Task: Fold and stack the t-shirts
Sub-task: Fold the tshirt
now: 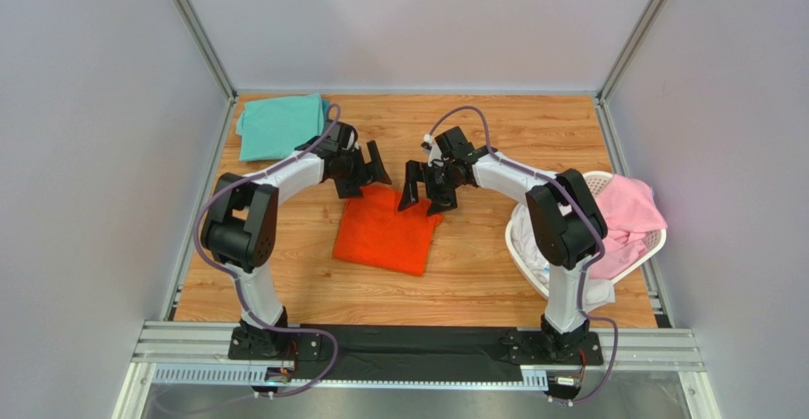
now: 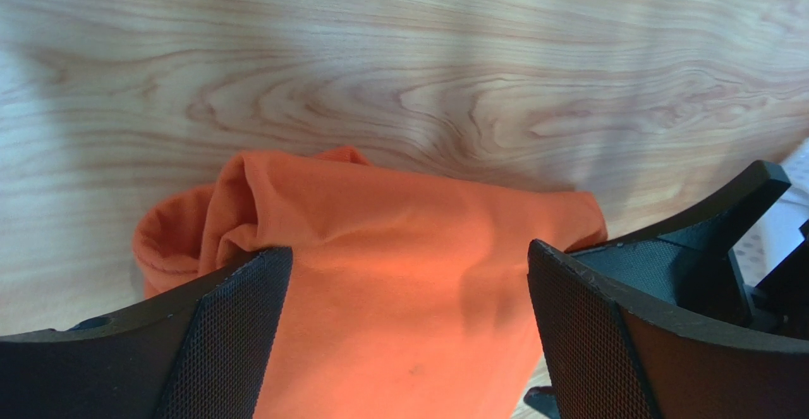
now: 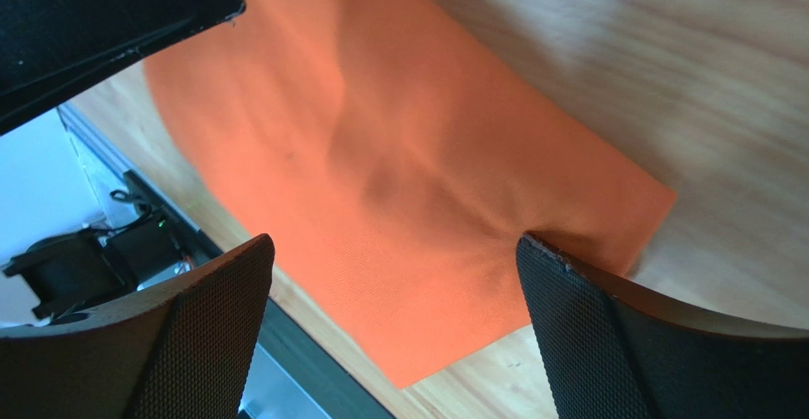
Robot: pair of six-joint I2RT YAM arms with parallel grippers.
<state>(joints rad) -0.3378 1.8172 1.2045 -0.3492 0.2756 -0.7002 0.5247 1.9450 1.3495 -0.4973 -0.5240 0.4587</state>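
orange t-shirt (image 1: 385, 234): folded, centre | left gripper (image 1: 364, 179), right gripper (image 1: 424, 195): spread

Left gripper (image 1: 365, 176), right gripper (image 1: 424, 194), both spread.

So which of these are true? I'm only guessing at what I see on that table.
1. The orange shirt lies folded near the middle of the table. True.
2. The teal shirt is stacked on the orange one. False: it lies apart, at the table's far left corner.
3. Both grippers are open. True: the left gripper and the right gripper both have their jaws spread, over the orange shirt's far edge.
4. The basket stands on the robot's left and is empty. False: it stands on the right, with a pink shirt in it.
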